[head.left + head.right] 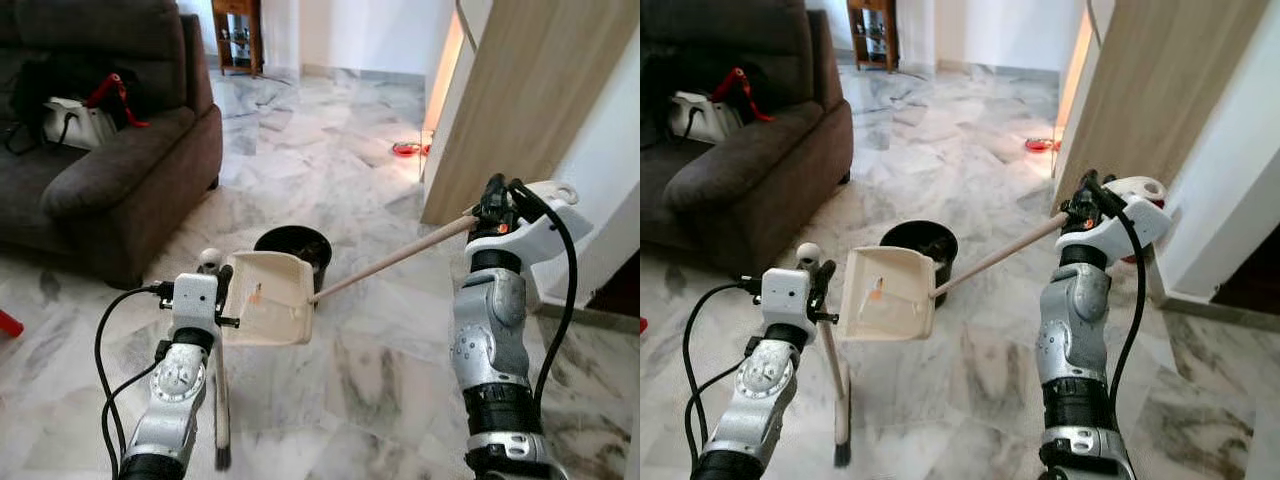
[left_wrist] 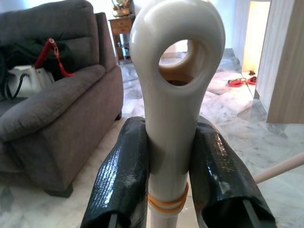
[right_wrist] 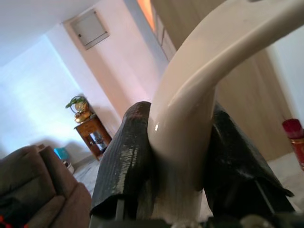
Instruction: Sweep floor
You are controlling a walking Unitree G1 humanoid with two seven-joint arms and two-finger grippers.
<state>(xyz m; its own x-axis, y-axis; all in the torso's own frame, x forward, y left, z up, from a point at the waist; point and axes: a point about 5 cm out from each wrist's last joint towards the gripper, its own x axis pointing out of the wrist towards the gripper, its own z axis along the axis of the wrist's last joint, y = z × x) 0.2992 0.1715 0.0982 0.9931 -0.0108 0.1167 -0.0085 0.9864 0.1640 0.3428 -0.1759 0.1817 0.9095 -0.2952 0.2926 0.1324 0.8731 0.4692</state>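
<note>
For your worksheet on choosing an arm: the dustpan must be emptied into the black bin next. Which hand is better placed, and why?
The right hand. It is shut on the dustpan handle, and the dustpan already hangs beside the black bin. The left hand is shut on the broom.

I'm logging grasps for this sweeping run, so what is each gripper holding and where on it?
The left gripper clamps the broom just below its looped handle end. The right gripper clamps the dustpan at the curved top of its long handle.
</note>
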